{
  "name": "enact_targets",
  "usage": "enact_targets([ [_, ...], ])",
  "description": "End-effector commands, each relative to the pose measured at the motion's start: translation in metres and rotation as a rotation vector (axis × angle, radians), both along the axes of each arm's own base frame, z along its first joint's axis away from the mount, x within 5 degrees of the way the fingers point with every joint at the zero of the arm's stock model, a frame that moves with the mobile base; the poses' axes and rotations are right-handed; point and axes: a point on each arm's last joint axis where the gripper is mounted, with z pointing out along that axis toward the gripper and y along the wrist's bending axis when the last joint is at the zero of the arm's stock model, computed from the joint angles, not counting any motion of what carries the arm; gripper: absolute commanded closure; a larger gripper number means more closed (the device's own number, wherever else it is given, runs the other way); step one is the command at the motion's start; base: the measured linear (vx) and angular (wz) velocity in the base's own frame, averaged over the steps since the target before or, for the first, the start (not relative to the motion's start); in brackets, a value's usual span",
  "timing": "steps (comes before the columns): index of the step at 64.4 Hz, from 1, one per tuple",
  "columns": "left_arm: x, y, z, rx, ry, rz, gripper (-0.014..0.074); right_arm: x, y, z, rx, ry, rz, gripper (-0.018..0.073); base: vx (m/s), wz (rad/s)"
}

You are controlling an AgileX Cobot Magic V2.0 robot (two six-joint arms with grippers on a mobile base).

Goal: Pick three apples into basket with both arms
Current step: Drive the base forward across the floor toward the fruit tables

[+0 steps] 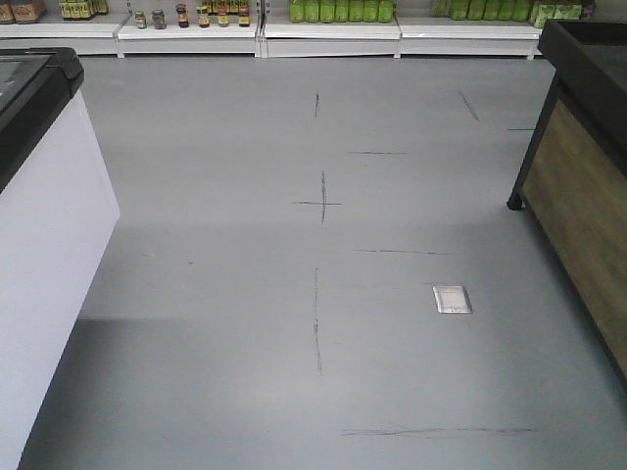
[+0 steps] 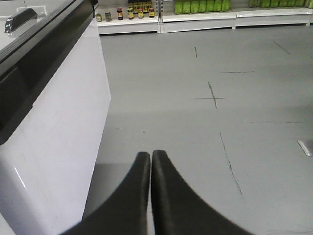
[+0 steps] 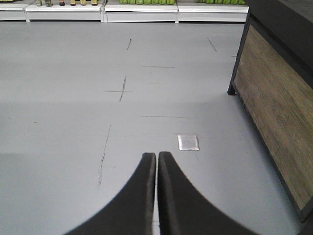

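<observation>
Both left gripper point(image 2: 150, 155) and right gripper point(image 3: 157, 156) are closed, holding nothing.

I see a grey floor point(image 1: 245, 323) scored with thin dark lines, with a cross point(image 3: 122, 91) well ahead of my right gripper point(image 3: 156, 154). A small metal plate point(image 3: 188, 142) lies just ahead and right of that gripper. A white cabinet point(image 2: 54, 161) stands left of my left gripper point(image 2: 149, 152), and a wood-panelled stand point(image 3: 274, 103) stands right of the right one.

floor point(image 1: 245, 323) smooth grey | counter side point(image 1: 588, 215) wood-grain | left claw point(image 2: 150, 154) matt black
</observation>
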Motion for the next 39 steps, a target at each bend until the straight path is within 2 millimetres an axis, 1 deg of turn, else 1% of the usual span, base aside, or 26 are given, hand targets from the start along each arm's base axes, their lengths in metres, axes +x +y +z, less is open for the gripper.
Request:
enact_targets([
  [1, -0.0001, -0.0004, 0.0192, -0.005, -0.119, -0.004, 0.0603, 0.002, -0.0001, 0.0056, -0.017, -0.067, 0.004, 0.0564, 0.0, 0.01],
  [18, -0.0001, -0.0004, 0.0192, -0.005, -0.119, -0.004, 0.0603, 0.002, -0.0001, 0.0056, -0.017, -0.067, 0.004, 0.0564, 0.04, 0.0],
  [39, -0.0001, -0.0003, 0.0192, -0.005, -0.119, -0.003, 0.0603, 0.002, -0.0001, 0.0056, -0.017, -0.067, 0.004, 0.0564, 0.15, -0.01],
])
